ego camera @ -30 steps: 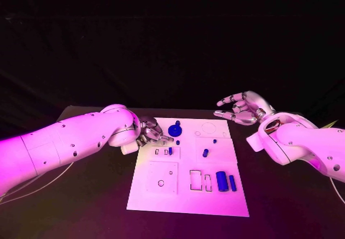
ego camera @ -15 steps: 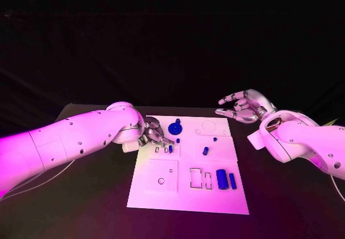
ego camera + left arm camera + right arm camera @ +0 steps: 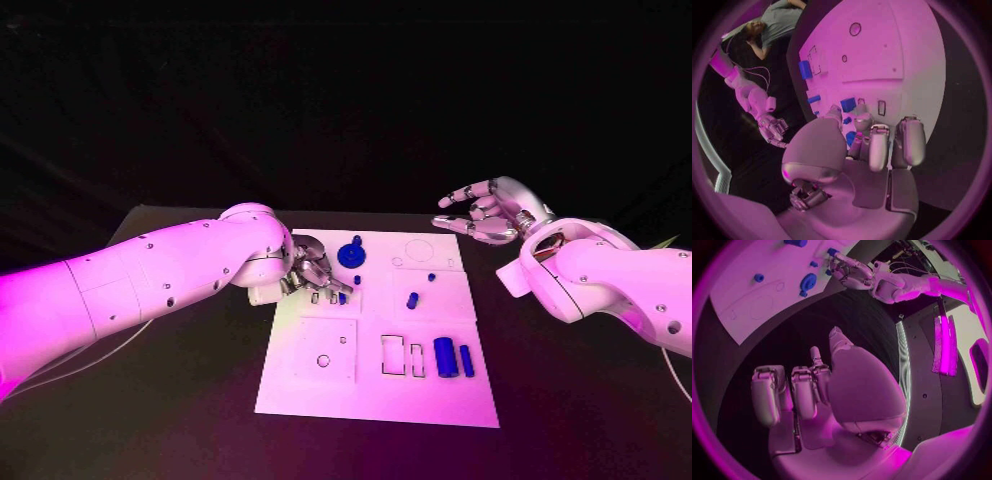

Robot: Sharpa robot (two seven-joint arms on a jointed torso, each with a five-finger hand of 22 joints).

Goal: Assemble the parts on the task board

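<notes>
The white task board (image 3: 433,395) lies in the middle of the black table. On it are a round blue knob (image 3: 353,255), a tiny blue part (image 3: 358,281), a blue peg (image 3: 413,299) and two blue blocks (image 3: 454,359). My left hand (image 3: 315,275) is low over the board's left edge, fingers curled, with its tips beside a small blue part (image 3: 342,297). In the left wrist view a bit of blue (image 3: 851,138) shows between the thumb and fingers of the left hand (image 3: 873,145); whether it is held is unclear. My right hand (image 3: 488,215) hovers past the board's far right corner, fingers curled, holding nothing.
Empty rectangular slots (image 3: 392,359) and a square recess (image 3: 326,352) mark the board's near half. Outlined circles (image 3: 418,254) lie at its far right. Black table (image 3: 188,400) surrounds the board on all sides.
My left hand has crept a little further over the board's left edge, toward the small blue part. The right hand has barely moved.
</notes>
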